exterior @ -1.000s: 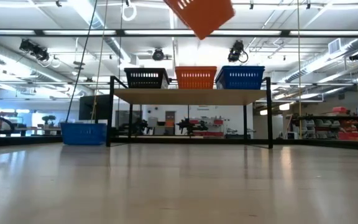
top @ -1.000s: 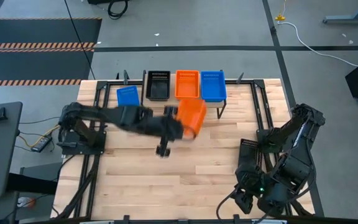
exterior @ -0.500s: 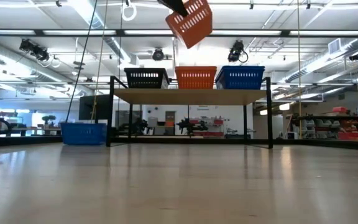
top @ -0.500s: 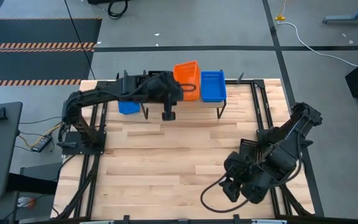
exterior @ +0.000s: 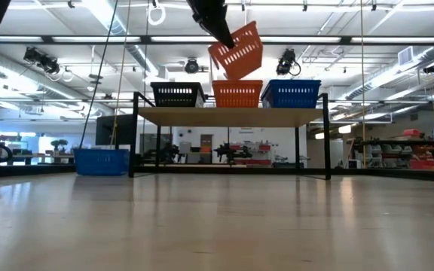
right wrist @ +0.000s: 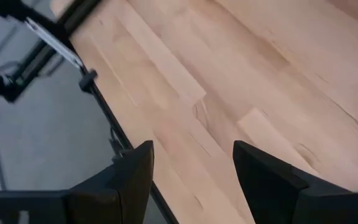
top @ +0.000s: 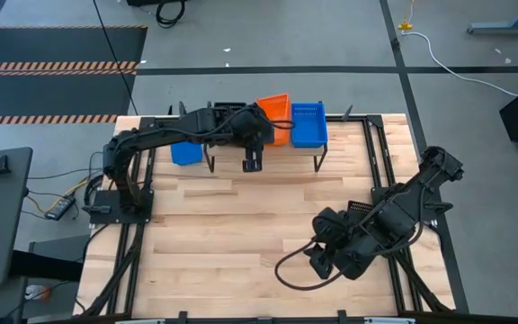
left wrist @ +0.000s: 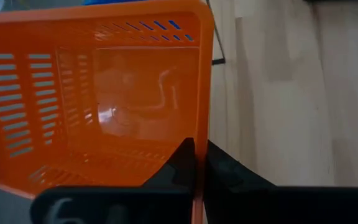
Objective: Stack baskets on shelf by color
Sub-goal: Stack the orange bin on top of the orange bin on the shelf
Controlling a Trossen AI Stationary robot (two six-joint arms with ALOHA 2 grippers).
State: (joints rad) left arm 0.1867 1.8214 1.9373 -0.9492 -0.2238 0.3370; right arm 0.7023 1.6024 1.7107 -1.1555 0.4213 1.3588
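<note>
Orange basket (exterior: 236, 50) tilted above shelf (exterior: 230, 114) | left gripper (left wrist: 194, 163) clamping its rim | right gripper (right wrist: 191, 171) spread, empty | wooden table (top: 241, 234)

A tilted orange basket (exterior: 237, 51) hangs in the air above the shelf (exterior: 232, 114), gripped at one edge by the left gripper (exterior: 215, 30), a dark shape coming down from above. On the shelf's wooden top stand three baskets in a row, each close beside the next: a black basket (exterior: 176, 94), an orange shelf basket (exterior: 237, 93) directly under the hanging one, and a blue basket (exterior: 291, 93). Another blue one, the far blue basket (exterior: 101, 160), sits on the counter (exterior: 217, 222) beside the shelf's leg, on the black basket's side.
</note>
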